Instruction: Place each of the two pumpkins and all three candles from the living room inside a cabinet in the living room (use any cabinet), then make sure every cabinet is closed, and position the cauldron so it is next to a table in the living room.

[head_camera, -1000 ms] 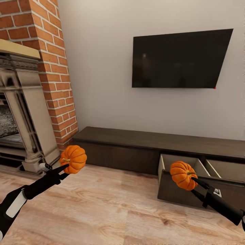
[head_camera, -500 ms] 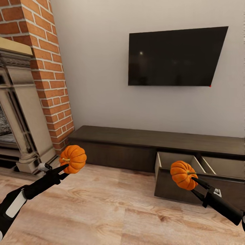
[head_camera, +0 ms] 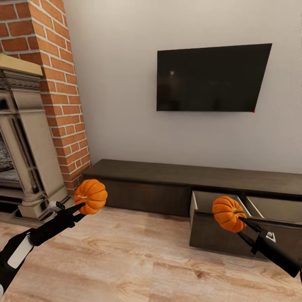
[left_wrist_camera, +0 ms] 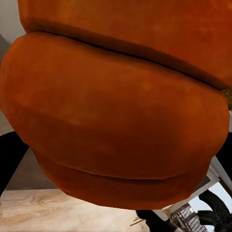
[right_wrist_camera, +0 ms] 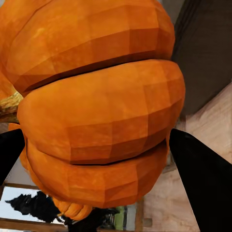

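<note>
Matt orange rind, ribbed, on the left pumpkin [head_camera: 90, 196]; same matt faceted skin on the right pumpkin [head_camera: 227, 214]. Dark brown wood, low sheen, on the cabinet [head_camera: 142, 182], pale wood inside the open drawer [head_camera: 214, 199]. Pale planked wood floor [head_camera: 126, 260], visible grain. Rough red brick column [head_camera: 63, 84]. Glossy black TV screen [head_camera: 212, 77] at one o'clock. Smooth matt wall [head_camera: 121, 84].

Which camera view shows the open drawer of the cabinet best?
The head view: the open drawer shows its pale inside and dark front, low on the cabinet, behind the right gripper's pumpkin. The right wrist view gives just a dark strip beside the pumpkin; the left wrist view gives nothing recognisable of it.
</note>
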